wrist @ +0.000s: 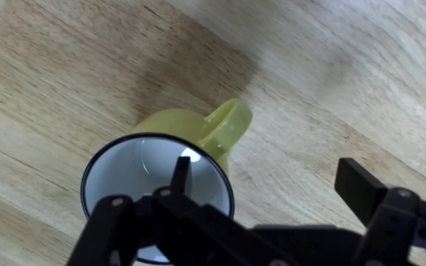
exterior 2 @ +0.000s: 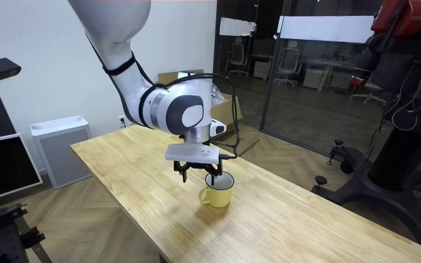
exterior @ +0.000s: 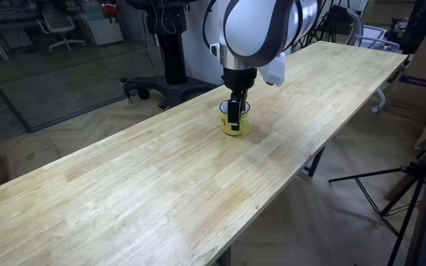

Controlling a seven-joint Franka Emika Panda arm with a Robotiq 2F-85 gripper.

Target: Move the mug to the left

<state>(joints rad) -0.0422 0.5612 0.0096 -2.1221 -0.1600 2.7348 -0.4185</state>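
Note:
The yellow mug with a white inside and dark rim stands upright on the long wooden table [exterior: 142, 184]. It shows in both exterior views [exterior: 226, 128] [exterior 2: 222, 197] and in the wrist view [wrist: 172, 121]. My gripper [exterior 2: 198, 179] is open with a wide gap between its fingers. In the wrist view the gripper [wrist: 263, 164] has one finger over the mug's opening and the other outside, past the handle side. How deep the finger reaches into the mug is hard to tell. In an exterior view the gripper [exterior: 236, 123] covers part of the mug.
A black wheeled stand [exterior: 174, 83] is on the floor beside the table's long edge, and shows too in an exterior view [exterior 2: 389, 171]. A black tripod [exterior: 416, 170] stands off the opposite edge. Cardboard boxes [exterior 2: 227, 111] and a white air purifier [exterior 2: 64, 146] are beyond the table end.

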